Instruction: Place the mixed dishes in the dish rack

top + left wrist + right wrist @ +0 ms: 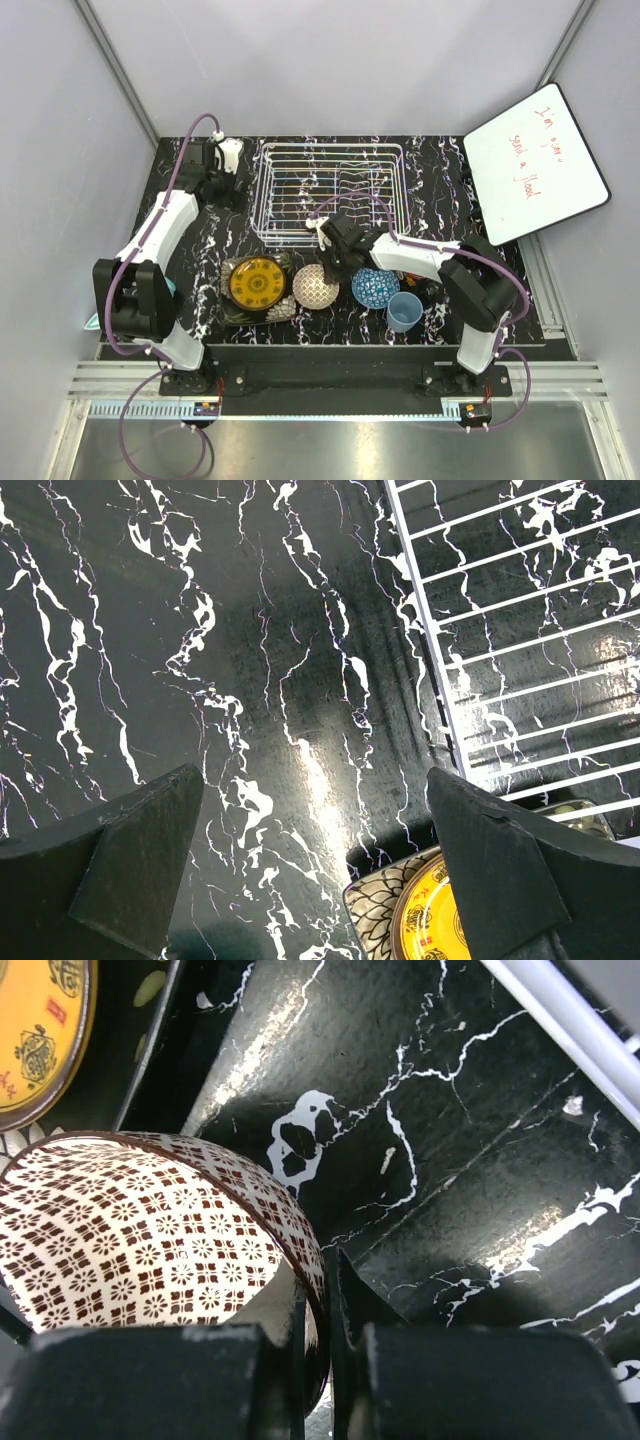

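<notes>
I see the dish rack (330, 190) at the table's far middle. In front of it, the pinkish-white bowl (130, 1240) sits beside the yellow plate (256, 283). My right gripper (318, 1300) pinches the bowl's rim. My left gripper (315, 850) hangs spread wide left of the rack.

Enclosure: pale grey back wall (330, 60) and matching side panels (60, 150), joined at the corners by slanting aluminium posts (115, 65). The bench (430, 180) has a glossy black marble-look top with white veining; the left wrist view shows a soft glare patch on it. A white board (535, 175) with red handwriting sits tilted at the far right corner. Near edge: grooved aluminium rails (330, 380), then a brushed metal sheet (330, 445) with a bright reflected strip. Light is even and diffuse.
</notes>
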Tool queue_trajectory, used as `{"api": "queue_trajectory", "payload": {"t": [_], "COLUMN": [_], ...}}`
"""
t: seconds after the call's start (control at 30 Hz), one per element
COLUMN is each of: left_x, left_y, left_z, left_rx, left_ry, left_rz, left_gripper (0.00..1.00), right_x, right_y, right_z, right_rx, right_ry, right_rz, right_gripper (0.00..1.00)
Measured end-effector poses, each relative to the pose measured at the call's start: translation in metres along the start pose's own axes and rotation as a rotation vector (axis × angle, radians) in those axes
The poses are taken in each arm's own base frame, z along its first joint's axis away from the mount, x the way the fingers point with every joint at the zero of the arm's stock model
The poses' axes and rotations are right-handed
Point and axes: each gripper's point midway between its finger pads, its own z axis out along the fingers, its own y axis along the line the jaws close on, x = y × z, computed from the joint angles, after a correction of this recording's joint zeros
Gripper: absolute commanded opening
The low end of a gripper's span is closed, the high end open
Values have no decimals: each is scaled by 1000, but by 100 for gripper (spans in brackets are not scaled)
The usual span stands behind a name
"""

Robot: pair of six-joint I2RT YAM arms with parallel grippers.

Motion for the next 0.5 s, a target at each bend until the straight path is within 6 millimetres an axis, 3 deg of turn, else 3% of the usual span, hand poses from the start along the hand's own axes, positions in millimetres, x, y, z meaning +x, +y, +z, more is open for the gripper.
{"api": "queue_trajectory", "payload": {"t": [0.17,0.3,0.4,0.5], "left_x": [0,0,0,0], "left_y": [1,3,5,5], "left_z": [0,0,0,0], "left_rx": [-2,-5,-7,-7], "left_ry": [-1,-2,-2,-3], "left_rz": [-1,-1,-3,-5], "left_gripper": [99,99,99,99], "right_x": [-3,-17,-57,-117], "right_y": [-4,-17,-23,-27], "right_z": [-2,-17,-48,-101], "right_rx": [38,140,233,351], "right_ry": [-1,6,-50,-180], "right_rz": [-9,-38,-64,-80], "right_gripper": [0,0,0,0]}}
